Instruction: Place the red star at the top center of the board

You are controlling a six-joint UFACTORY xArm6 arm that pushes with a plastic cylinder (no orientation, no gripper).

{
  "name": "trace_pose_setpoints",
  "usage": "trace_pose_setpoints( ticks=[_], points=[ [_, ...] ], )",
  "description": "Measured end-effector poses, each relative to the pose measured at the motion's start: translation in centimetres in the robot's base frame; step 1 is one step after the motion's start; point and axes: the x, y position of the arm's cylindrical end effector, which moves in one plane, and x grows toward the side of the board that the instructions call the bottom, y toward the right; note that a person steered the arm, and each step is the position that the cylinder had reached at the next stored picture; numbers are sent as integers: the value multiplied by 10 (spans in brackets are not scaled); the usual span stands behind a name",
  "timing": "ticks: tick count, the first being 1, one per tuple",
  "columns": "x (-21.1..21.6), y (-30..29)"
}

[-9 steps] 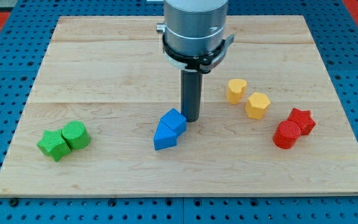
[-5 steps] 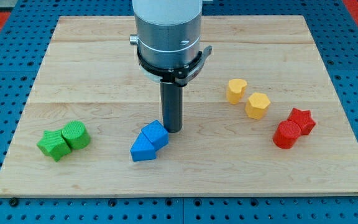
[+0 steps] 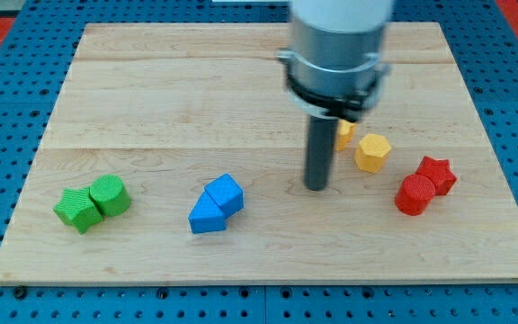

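tip (image 3: 316, 187) bare on counter (image 3: 151, 81), no gripper – holds nothing | red star (image 3: 437, 173) toward view's right of tip, slightly up – touching red cylinder (image 3: 414, 194) | target top centre, up-left of star

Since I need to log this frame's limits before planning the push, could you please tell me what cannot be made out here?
- Camera view: one yellow block is partly hidden behind my rod; its shape cannot be told.
- Camera view: the arm is motion-blurred and cut off by the view's top edge.
- Camera view: whether the red star touches the red cylinder is unclear; they overlap.
- My tip shows, between the blue blocks and the yellow hexagon.
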Motion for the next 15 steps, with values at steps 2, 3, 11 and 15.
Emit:
trace_pose_setpoints(
  ticks=[2,3,11,15],
  points=[
    [64,61],
    [64,89],
    [-50,85],
    [-99,49]
  ],
)
